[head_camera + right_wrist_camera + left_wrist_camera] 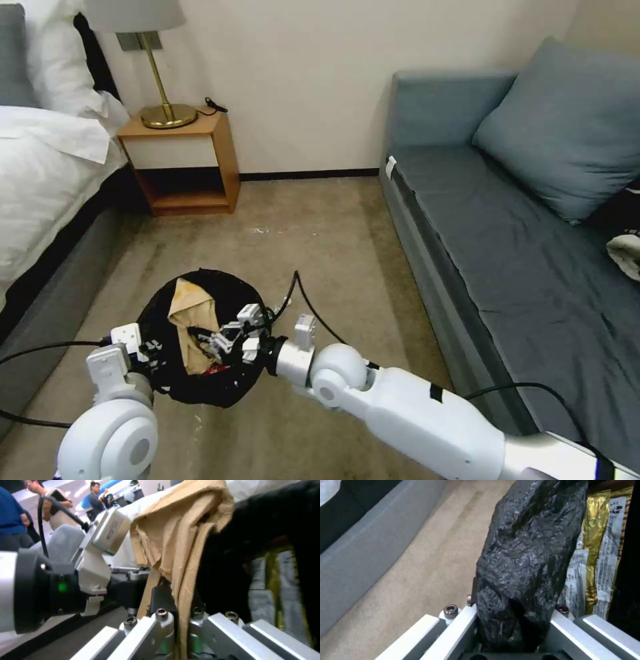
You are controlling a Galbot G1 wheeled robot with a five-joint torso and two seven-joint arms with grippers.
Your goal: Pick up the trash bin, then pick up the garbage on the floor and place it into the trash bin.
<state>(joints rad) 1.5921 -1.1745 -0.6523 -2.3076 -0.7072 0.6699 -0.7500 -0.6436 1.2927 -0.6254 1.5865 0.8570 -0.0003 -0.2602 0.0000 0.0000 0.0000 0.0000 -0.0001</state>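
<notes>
Over the trash bin (200, 393), gripped at nine o'clock by the left gripper (152, 352), crumpled tan-brown paper (190, 320) is being pinched by the right gripper (223, 341).

Paper (190, 313) in the trash bin (227, 393), bed (40, 180) left, sofa (533, 267) right, nightstand (180, 160) behind.

A wooden nightstand (183, 160) stands against a cream wall (300, 80), carrying a brass lamp (157, 63). A white-sheeted bed (47, 173) lies left of the nightstand, a blue-grey sofa (527, 233) with a cushion (567, 127) right, across beige carpet (320, 247).
</notes>
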